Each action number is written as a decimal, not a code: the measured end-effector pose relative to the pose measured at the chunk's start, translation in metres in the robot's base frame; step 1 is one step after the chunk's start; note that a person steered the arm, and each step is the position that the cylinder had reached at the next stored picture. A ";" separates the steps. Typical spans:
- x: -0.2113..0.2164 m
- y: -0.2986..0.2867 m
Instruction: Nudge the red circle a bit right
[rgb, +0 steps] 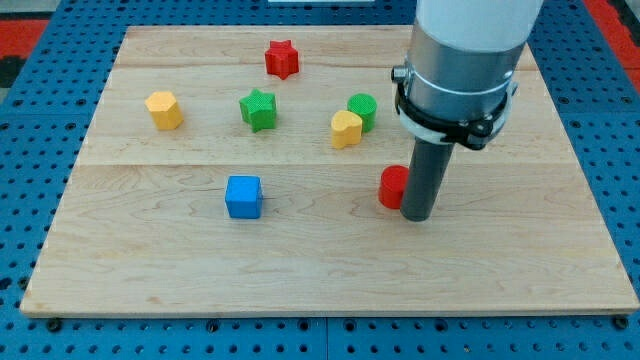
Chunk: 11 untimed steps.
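Observation:
The red circle (392, 186) lies on the wooden board (320, 270), right of the middle. My tip (416, 214) stands right against the circle's right side, touching it or nearly so, and the rod hides the circle's right edge. The arm's grey body fills the view's top right.
A blue cube (243, 196) sits to the left of the circle. A yellow heart-like block (346, 129) and a green circle (363, 110) sit just above it. A green star (258, 108), a red star (282, 59) and a yellow hexagon (164, 109) lie further left.

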<state>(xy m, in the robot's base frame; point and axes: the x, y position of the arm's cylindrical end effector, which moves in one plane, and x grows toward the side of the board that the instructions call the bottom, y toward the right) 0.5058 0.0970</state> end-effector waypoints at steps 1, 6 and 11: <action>-0.008 -0.003; -0.053 -0.116; -0.100 -0.043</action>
